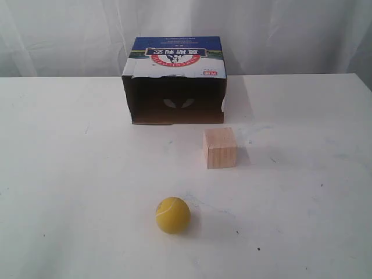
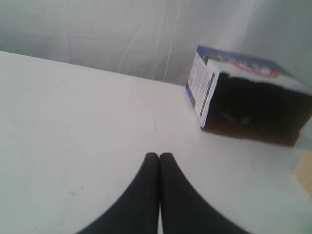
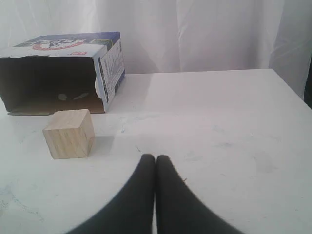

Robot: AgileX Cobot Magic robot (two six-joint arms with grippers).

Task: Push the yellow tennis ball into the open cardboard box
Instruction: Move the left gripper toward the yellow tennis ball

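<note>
The yellow tennis ball (image 1: 172,215) rests on the white table near the front, a little left of centre. The open cardboard box (image 1: 175,80) lies at the back with its dark opening facing the ball; it also shows as the box (image 2: 246,100) and the box (image 3: 61,70). Neither arm appears in the exterior view. My left gripper (image 2: 159,156) is shut, black fingers pressed together, over bare table well short of the box. My right gripper (image 3: 155,158) is shut too, to the side of the wooden cube. The ball is out of both wrist views.
A pale wooden cube (image 1: 220,147) stands between ball and box, slightly right of the straight line; it also shows as the cube (image 3: 69,133). White curtains hang behind the table (image 1: 70,174).
</note>
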